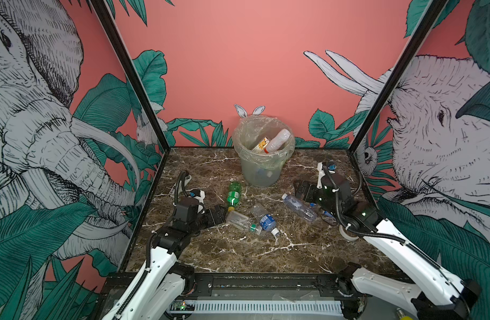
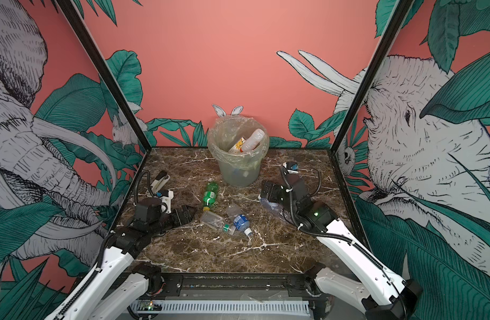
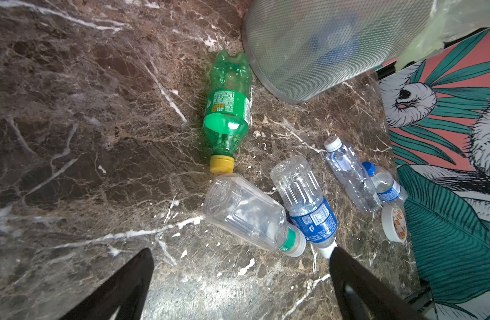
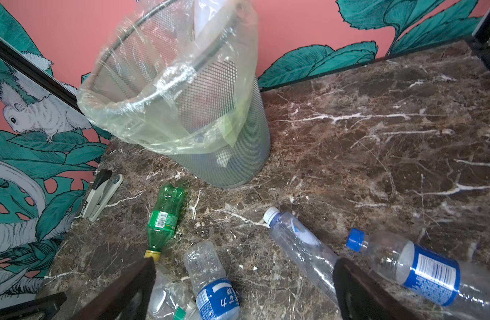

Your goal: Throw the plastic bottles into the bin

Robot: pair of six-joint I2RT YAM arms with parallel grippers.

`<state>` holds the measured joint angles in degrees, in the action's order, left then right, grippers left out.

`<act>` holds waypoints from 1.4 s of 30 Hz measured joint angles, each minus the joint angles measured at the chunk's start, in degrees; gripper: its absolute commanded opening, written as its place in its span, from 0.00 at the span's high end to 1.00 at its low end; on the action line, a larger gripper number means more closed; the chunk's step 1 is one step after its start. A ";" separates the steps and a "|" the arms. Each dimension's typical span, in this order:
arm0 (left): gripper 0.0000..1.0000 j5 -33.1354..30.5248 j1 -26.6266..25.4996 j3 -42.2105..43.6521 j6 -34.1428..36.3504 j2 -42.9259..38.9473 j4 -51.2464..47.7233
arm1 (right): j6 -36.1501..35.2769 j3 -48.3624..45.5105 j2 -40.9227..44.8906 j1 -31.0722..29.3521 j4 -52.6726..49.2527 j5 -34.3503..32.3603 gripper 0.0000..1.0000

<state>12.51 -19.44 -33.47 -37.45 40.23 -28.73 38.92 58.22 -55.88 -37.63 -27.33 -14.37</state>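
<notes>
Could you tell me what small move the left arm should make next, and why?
Probably ease the left gripper forward around the clear green-banded bottle: its jaws are open and empty, and that bottle lies nearest, just ahead of them.

plastic bottles (image 1: 234, 195) lying scattered, lined bin (image 1: 262, 173) upright behind

the bin (image 4: 232, 155) stands upright on the marble surface (image 4: 377, 133); five bottles lie nearby, a stapler (image 4: 101, 195) beside the wall.
</notes>
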 measured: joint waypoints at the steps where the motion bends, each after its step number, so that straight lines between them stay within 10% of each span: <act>1: 0.00 0.00 -0.02 0.00 -0.61 0.02 -0.44 | 0.44 -0.90 0.61 0.00 0.13 0.02 0.01; 31: 0.01 -9.31 -0.72 3.85 -29.05 -2.21 -9.62 | -0.79 -16.96 1.70 0.68 4.85 0.17 0.01; 42: 0.01 -21.27 -15.85 2.12 -40.26 3.80 -11.52 | -3.50 -21.07 5.33 1.57 5.35 0.79 0.01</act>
<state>-8.75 -35.29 -31.35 -77.71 44.03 -40.25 35.42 37.15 -50.54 -36.05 -21.98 -13.58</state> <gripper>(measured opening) 0.994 0.994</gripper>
